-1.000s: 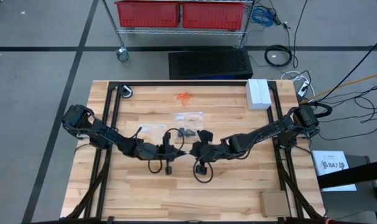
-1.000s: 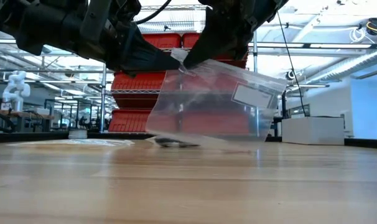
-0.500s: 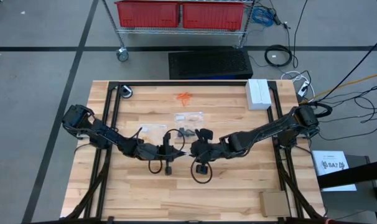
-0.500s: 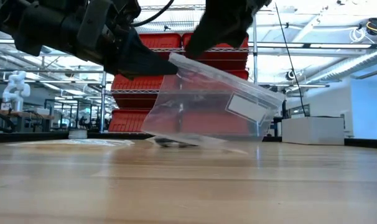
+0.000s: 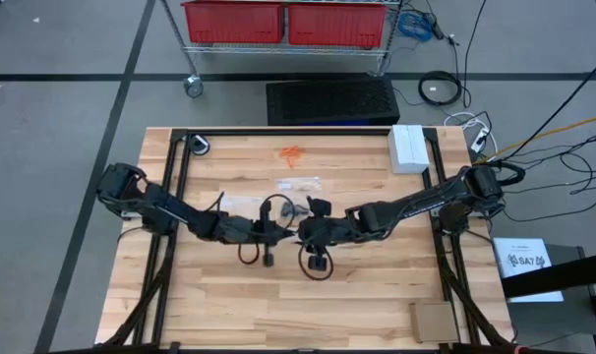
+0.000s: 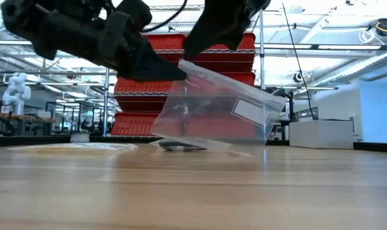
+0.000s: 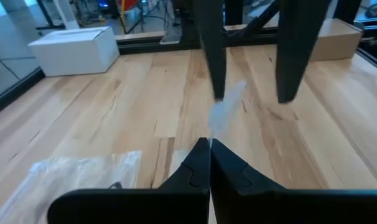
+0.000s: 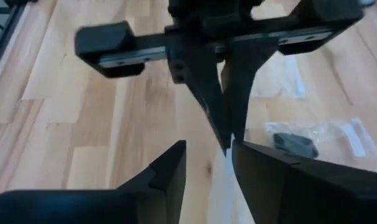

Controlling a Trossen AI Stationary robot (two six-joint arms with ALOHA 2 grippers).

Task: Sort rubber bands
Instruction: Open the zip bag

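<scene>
Roughly halfway, judging by the piles. Pinching the rim of a clear bag with the left claw, pressed together, above the mid-surface; holding the right claw spread just beside it. Not yet bagging the orange rubber bands, lying loose at the far side.

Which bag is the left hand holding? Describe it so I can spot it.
Find the two arms meeting mid-table. The left hand, shut, pinches the top edge of a clear plastic bag hanging tilted above the wood. Unlike the bags lying flat behind it, this one is lifted and has a white label.
</scene>
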